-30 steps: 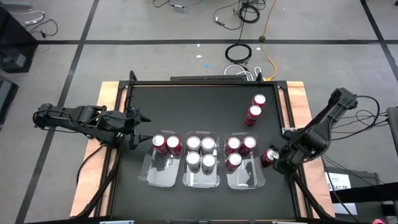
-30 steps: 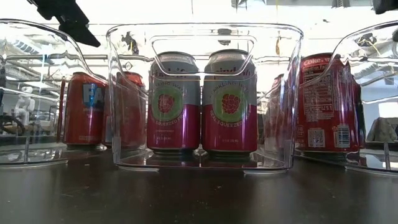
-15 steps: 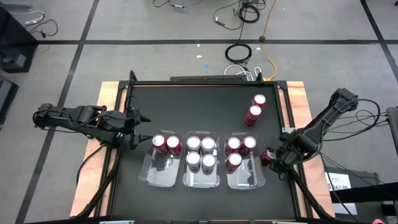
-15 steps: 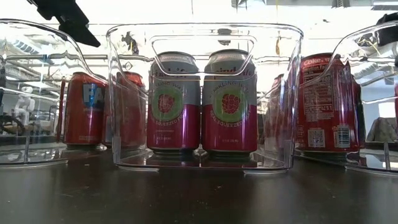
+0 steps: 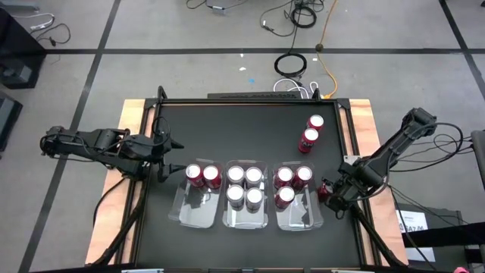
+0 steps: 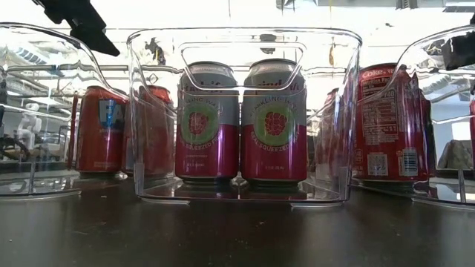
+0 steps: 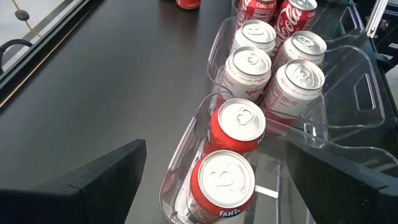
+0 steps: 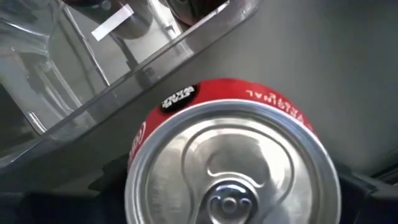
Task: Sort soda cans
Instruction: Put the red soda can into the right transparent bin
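A red soda can (image 8: 233, 162) stands upright on the black table just right of the right clear tray (image 5: 307, 220). My right gripper (image 5: 331, 191) points down over it, open, with one finger on each side of the can's top, hiding most of it in the high view. My left gripper (image 5: 167, 158) waits open at the left tray's (image 5: 189, 212) far left corner, holding nothing. Two red cans (image 7: 239, 124) stand in the left tray, several white-topped pink cans (image 6: 241, 122) in the middle tray, and three red cans (image 5: 292, 182) in the right tray. My right gripper comes at the red can from above, its dark fingers (image 8: 106, 183) level with the can's upper wall (image 8: 186, 99) on two opposite sides. I cannot tell whether they touch it. The can stands upright on the table.
Two more red cans (image 5: 311, 130) stand upright at the table's far right. The three trays sit side by side in the near half. A raised rim (image 5: 250, 101) runs round the table. Bare tabletop lies at the far left and centre.
My right gripper has sunk straight down over the red can beside the right tray, so that it now covers most of it in the high view. The can has shifted slightly toward the tray.
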Robot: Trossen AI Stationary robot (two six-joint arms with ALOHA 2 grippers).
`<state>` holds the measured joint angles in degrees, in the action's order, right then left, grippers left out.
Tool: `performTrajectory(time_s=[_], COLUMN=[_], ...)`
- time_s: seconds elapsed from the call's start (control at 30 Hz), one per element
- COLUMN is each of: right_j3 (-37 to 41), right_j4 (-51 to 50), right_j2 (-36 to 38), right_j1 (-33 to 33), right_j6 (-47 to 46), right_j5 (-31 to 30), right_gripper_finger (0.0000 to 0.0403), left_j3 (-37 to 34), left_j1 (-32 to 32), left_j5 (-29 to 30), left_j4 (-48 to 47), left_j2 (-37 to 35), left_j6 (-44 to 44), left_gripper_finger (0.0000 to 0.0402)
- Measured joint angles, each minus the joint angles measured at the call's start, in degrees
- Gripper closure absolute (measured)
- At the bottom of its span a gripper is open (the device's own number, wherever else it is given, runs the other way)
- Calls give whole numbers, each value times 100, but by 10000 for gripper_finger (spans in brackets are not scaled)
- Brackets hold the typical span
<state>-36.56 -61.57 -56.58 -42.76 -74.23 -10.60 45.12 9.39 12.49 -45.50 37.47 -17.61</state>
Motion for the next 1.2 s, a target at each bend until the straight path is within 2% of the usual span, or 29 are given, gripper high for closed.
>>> performTrajectory(time_s=[0.17,0.4,0.7,0.93,1.1,1.2], right_j3=[-9,-223,-1723,-3079,-3526,-3517], right_j4=[1,-286,-1607,-2337,-2050,-1553], right_j2=[2,-4,-2,-9,-112,-311], right_j1=[0,-7,-9,-9,-4,67], right_j6=[-37,-591,-610,-778,-592,-304], right_j5=[33,515,653,245,-411,-458], right_gripper_finger=[116,108,110,110,110,110], left_j3=[0,0,0,0,0,0], left_j1=[1,0,-1,0,1,-1], left_j5=[0,0,0,0,0,0], left_j4=[0,0,0,0,1,0], left_j2=[0,0,2,2,0,1], left_j6=[1,1,1,2,2,3], left_gripper_finger=[13,13,13,13,13,13])
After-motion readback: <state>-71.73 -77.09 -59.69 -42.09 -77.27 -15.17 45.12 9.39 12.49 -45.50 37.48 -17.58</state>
